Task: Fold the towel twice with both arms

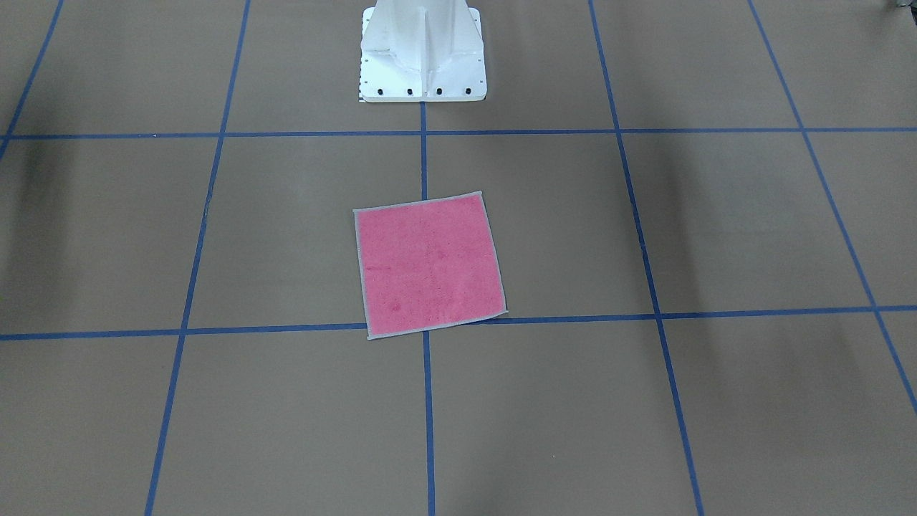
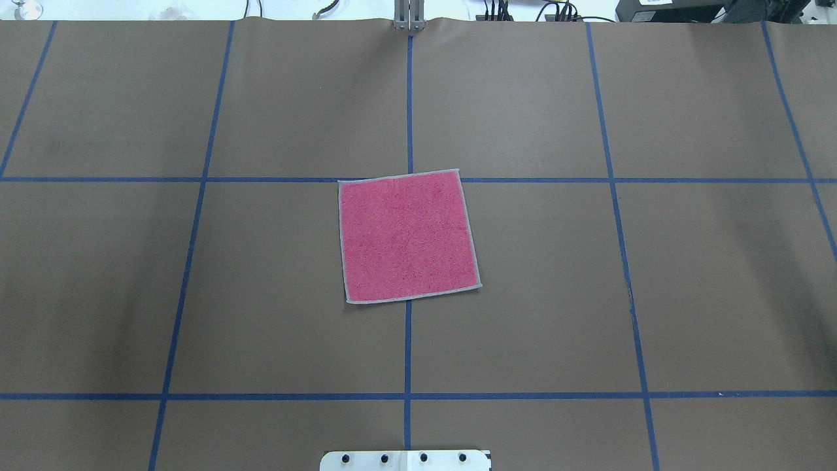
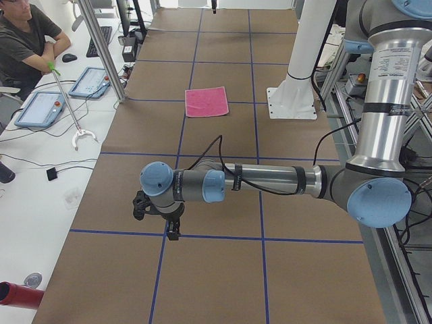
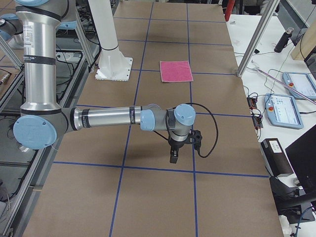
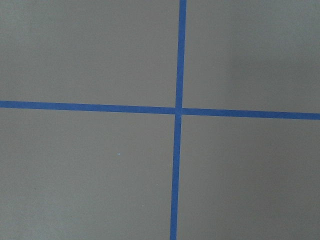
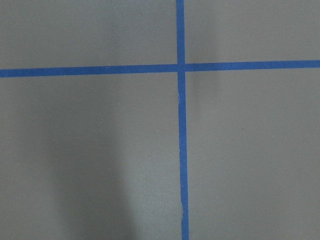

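Towel (image 2: 409,237) flat, pink face up, at middle of desk (image 2: 556,294), no fold yet: all edges free for pinch. Left gripper (image 3: 173,229) over desk's left end, right gripper (image 4: 173,157) over right end, both well apart from towel, probably start pose. Jaw opening: cannot tell, either gripper.

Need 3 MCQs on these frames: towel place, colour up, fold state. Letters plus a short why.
1. Where does the small square pink terry towel lie? A) mid brown table, over crossing blue tape lines B) at a corner C) hanging off an edge
2. Face colour up? A) dark grey B) pink C) white
3. Its state? A) folded once B) folded twice C) flat, unfolded
Key: 1 A, overhead view shows tape running under it; 2 B, pink with light grey hem; 3 C, single flat square, four hems showing.
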{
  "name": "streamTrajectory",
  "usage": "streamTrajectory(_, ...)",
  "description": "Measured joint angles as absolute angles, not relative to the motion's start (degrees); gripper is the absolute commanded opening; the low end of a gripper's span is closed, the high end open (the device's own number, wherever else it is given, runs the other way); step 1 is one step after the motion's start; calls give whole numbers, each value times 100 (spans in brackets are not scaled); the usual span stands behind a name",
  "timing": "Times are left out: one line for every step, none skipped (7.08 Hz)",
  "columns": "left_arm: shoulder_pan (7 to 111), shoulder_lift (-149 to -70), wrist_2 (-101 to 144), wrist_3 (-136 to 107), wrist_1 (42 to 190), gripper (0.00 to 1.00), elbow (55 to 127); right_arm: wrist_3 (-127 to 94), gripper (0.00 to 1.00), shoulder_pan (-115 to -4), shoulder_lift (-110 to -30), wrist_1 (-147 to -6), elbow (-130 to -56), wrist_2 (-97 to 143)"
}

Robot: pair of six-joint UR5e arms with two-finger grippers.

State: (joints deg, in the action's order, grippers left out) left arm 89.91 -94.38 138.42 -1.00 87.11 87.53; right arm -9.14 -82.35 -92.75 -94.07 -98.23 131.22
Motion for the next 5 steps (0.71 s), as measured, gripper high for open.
streamTrajectory(8991,-9423,13833,-92,8715,100,8776,-903,100,-8235,-9276,-9405,-9874,13122)
streamTrajectory(8993,-9405,13834,-92,8720,100,8792,-881,100,-8234,-9275,-9403,-9923,13122)
streamTrajectory(8995,-9385,13841,-90,8724,100,8805,-883,100,-8227,-9261,-9375,-9948,13124)
streamTrajectory(8994,-9358,13845,-89,8749,100,8818,-902,100,-8206,-9236,-9239,-9936,13124)
streamTrajectory(8994,-9320,13849,-92,8807,100,8838,-917,100,-8172,-9229,-9022,-9905,13122)
